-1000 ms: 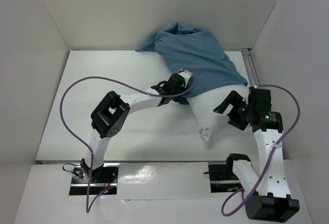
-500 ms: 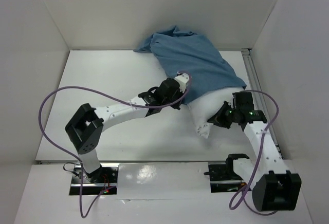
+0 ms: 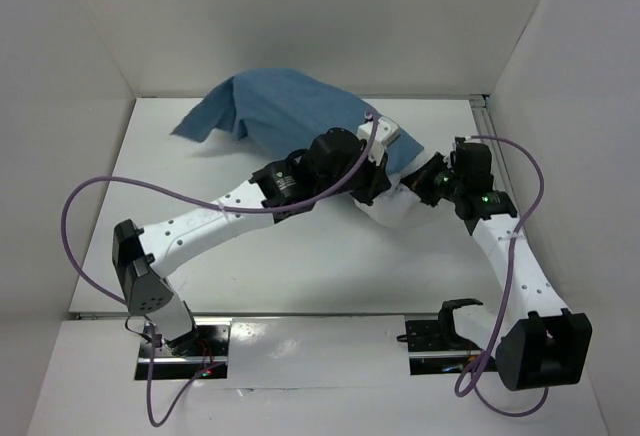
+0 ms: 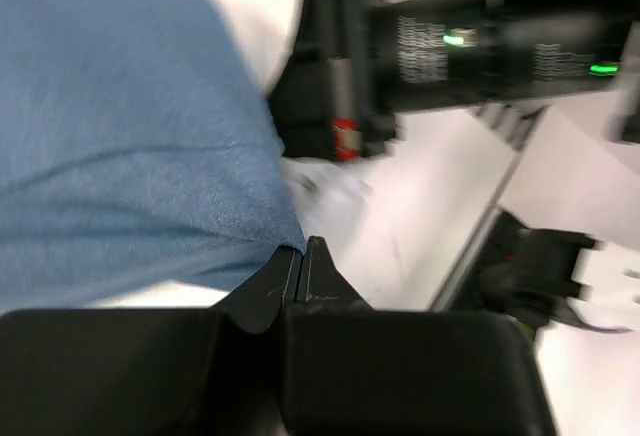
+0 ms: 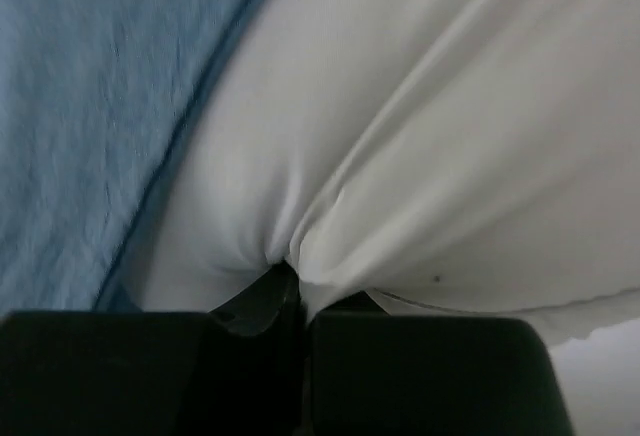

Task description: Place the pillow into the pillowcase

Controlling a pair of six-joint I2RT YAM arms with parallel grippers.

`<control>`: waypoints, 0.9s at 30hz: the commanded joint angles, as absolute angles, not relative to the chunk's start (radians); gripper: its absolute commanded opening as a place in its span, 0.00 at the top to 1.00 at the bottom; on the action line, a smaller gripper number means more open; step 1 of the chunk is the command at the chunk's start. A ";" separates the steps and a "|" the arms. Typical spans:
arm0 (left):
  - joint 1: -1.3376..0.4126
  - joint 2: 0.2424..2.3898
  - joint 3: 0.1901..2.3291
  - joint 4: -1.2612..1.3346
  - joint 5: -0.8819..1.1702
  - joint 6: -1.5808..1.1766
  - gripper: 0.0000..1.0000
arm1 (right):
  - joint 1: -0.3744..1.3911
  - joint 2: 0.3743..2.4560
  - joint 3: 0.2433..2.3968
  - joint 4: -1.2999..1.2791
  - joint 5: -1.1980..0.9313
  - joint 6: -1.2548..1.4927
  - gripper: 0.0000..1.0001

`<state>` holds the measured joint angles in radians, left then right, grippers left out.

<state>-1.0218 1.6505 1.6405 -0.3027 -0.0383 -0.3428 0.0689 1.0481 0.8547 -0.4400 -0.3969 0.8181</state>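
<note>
The blue pillowcase lies bunched at the back of the table, and its right end covers most of the white pillow. Only the pillow's near end sticks out. My left gripper is at the pillowcase's mouth. In the left wrist view it is shut, with the blue hem pinched at its tips. My right gripper is just right of it. In the right wrist view it is shut on a fold of the pillow, next to the pillowcase's edge.
White walls enclose the table on three sides. A metal rail runs along the right edge. Purple cables loop off both arms. The right arm's black wrist is close in front of the left gripper.
My right gripper has shut on the pillow and pushed it up and left. The left arm has stretched out to the right. The pillowcase has slid left and now covers more of the pillow.
</note>
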 commanded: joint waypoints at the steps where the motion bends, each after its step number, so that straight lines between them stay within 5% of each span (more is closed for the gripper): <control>1: -1.108 1.520 1.805 -0.164 0.281 -0.417 1.00 | 0.074 1.072 0.936 -0.175 -0.397 0.857 1.00; 16: -0.817 1.520 2.042 -0.462 0.181 -0.459 1.00 | 0.158 0.805 0.953 -0.552 -0.390 0.851 1.00; 24: -0.611 1.905 2.276 -0.546 0.181 -0.445 1.00 | 0.105 1.067 0.885 -0.459 -0.380 0.830 1.00; 25: -0.600 1.961 2.339 -0.643 0.179 -0.434 0.97 | 0.083 1.115 0.885 -0.390 -0.391 0.830 1.00; 27: -0.578 2.101 2.549 -0.759 0.242 -0.393 0.62 | 0.034 1.260 0.957 -0.364 -0.403 0.786 0.93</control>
